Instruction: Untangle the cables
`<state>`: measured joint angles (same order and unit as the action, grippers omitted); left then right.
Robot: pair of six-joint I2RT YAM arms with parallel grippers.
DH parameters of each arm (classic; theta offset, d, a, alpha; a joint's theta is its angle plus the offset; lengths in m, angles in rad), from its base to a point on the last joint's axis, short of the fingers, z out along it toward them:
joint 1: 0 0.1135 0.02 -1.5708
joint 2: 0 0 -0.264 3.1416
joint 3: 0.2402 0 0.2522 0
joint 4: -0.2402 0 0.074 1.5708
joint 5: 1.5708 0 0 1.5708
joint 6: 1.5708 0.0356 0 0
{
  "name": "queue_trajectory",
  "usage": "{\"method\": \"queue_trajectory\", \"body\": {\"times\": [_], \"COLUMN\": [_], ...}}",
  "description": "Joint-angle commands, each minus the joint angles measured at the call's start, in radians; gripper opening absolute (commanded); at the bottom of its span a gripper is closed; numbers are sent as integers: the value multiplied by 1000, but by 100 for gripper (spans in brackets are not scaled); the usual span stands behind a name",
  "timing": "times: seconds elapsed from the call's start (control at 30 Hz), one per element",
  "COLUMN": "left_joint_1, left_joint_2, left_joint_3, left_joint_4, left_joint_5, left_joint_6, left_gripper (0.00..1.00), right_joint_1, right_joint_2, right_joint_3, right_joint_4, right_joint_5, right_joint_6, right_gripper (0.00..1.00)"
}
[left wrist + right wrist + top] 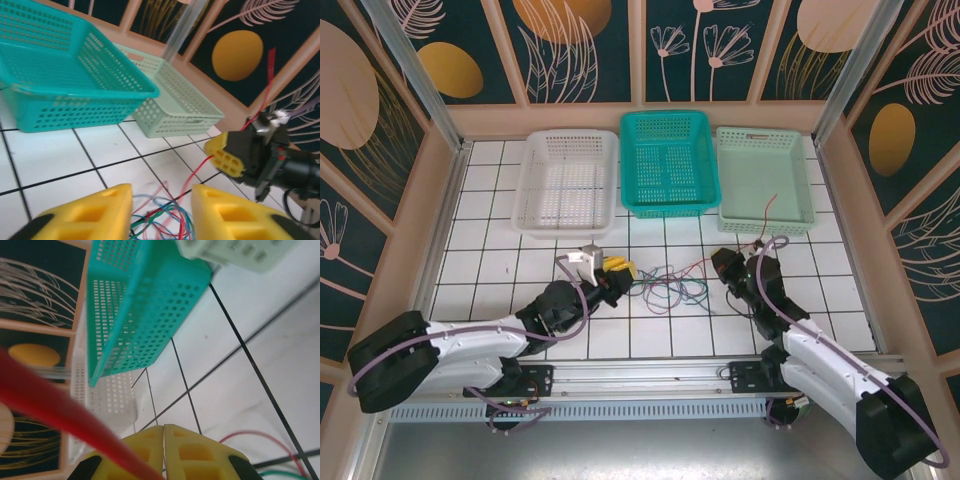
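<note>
The cables, thin red, green and blue wires, lie tangled on the white tiles between the two arms. My left gripper is open at the left edge of the tangle. In the left wrist view the tangle sits between its yellow fingers. My right gripper is shut on a red cable. That cable rises past the gripper and also runs down into the tangle. In the right wrist view the pads are pressed together, with the red cable blurred across the front.
Three baskets stand in a row at the back: white, teal and pale green. The red cable's free end reaches over the pale green basket's front wall. Purple arm cables loop along both arms.
</note>
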<state>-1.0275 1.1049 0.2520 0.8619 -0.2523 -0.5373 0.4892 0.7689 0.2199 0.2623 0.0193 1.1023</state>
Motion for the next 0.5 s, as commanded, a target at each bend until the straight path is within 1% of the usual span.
{"method": "queue_trajectory", "body": {"times": [0.0, 0.07, 0.13, 0.2, 0.33, 0.4, 0.47], "left_joint_1": [0, -1, 0, 1, 0, 0, -1], "left_joint_2": [-68, -94, -113, -112, -31, 32, 104], "left_joint_3": [78, 113, 123, 122, 163, 199, 250], "left_joint_4": [-254, -355, -374, -345, -330, -322, -314], "left_joint_5": [-134, -180, -175, -132, -58, 10, 109], "left_joint_6": [32, 61, 81, 93, 83, 80, 82], "left_gripper": [62, 66, 67, 69, 70, 69, 66], "right_joint_1": [52, 98, 135, 180, 288, 319, 328], "right_joint_2": [8, 43, 79, 114, 180, 200, 211], "right_joint_3": [114, 154, 180, 209, 315, 357, 386], "right_joint_4": [-182, -213, -216, -216, -303, -340, -353], "right_joint_5": [173, 228, 263, 316, 492, 540, 553], "right_joint_6": [-187, -236, -264, -295, -401, -453, -500], "right_gripper": [0, 0, 0, 0, 0, 0, 0]}}
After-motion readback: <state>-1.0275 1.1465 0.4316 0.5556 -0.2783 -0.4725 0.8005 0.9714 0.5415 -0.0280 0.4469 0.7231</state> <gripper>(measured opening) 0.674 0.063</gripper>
